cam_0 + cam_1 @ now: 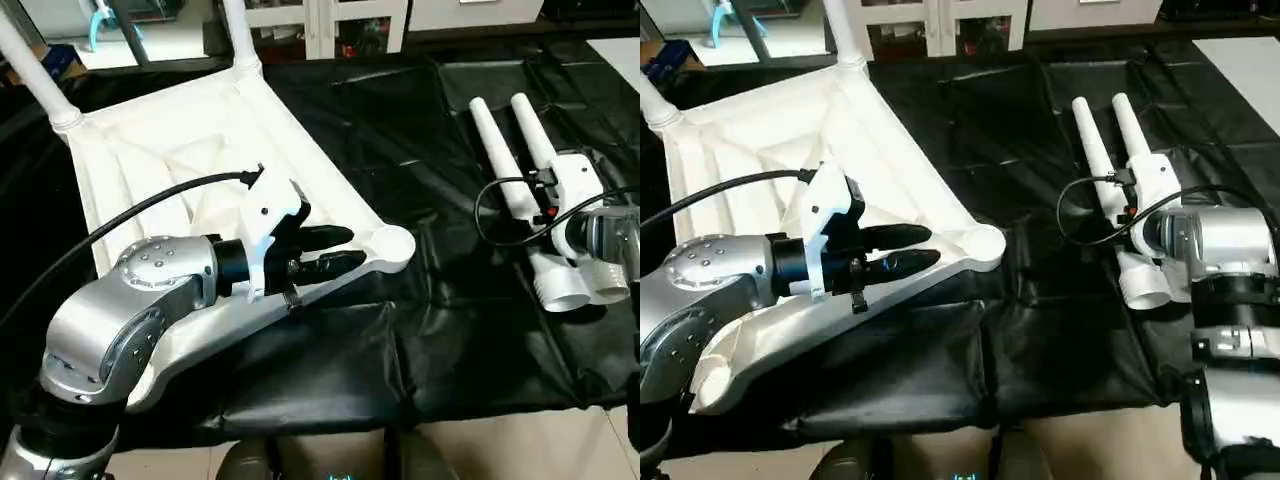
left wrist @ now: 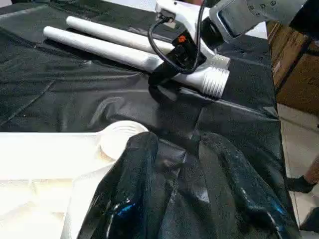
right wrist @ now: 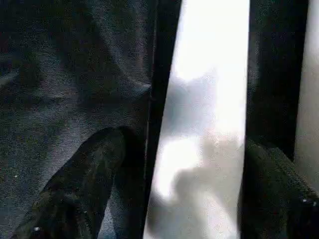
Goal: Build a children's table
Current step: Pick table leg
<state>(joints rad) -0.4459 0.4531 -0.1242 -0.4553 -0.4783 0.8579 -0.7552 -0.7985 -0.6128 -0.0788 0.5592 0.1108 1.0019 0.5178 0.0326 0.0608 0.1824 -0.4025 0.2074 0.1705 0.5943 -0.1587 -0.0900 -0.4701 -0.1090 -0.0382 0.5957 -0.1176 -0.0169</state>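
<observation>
Black sheeting (image 1: 330, 360) carries the upturned table top (image 1: 180, 160) and two loose legs (image 1: 500, 170).

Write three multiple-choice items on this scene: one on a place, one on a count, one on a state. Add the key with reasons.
1. Where do the two loose legs lie?
A. on the black sheet to the right of the tabletop
B. on top of the tabletop
C. on the bare floor

2. How many legs stand fitted in the tabletop?
A. none
B. two
C. four

3. How is the left gripper?
A. shut on a leg
B. open at the tabletop's near corner
C. raised high above the table

Key: 1 A, they rest side by side on the sheet; 2 B, two rise from the far corner sockets; 3 B, its fingers are apart with the corner socket just beyond them.
</observation>
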